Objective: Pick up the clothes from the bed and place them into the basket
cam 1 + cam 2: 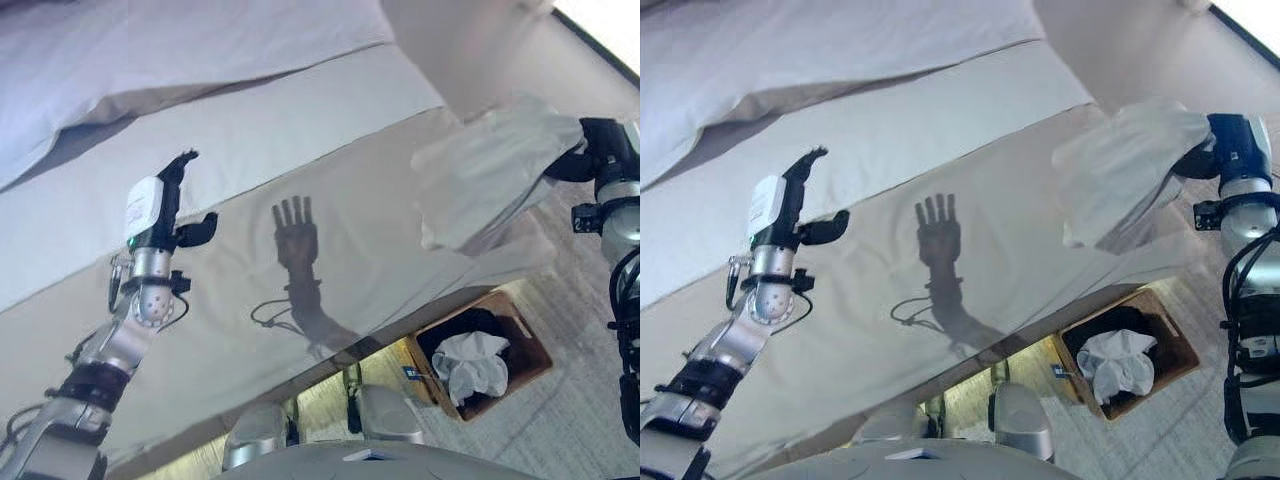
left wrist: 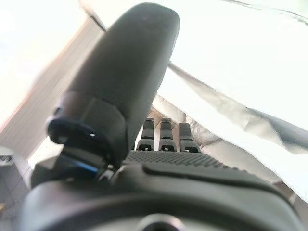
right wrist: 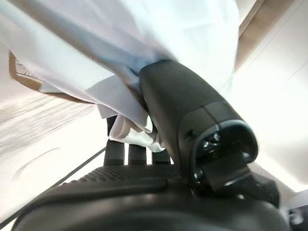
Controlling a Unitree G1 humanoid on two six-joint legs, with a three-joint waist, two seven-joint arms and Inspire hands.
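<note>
Our right hand [image 1: 598, 150] sits at about three o'clock in the head views, its thumb and fingers pinched onto a pale garment [image 1: 490, 170], which the right wrist view shows bunched between them. The cloth hangs off the bed [image 1: 300, 130] edge, lifted clear so that it drapes freely and does not drag on the sheet. Down at about five o'clock the basket [image 1: 535, 345] stands on the floor beside the bed, already holding a crumpled white piece [image 1: 475, 365] on top of something dark. We judge the carry to be partway done: the garment is off the bed but not yet over the basket, which lies below it and a little nearer to us. Our left hand [image 1: 165, 205] is raised over the bed at about nine o'clock, fingers straight and holding nothing, probably kept there so it stays out of the way.
</note>
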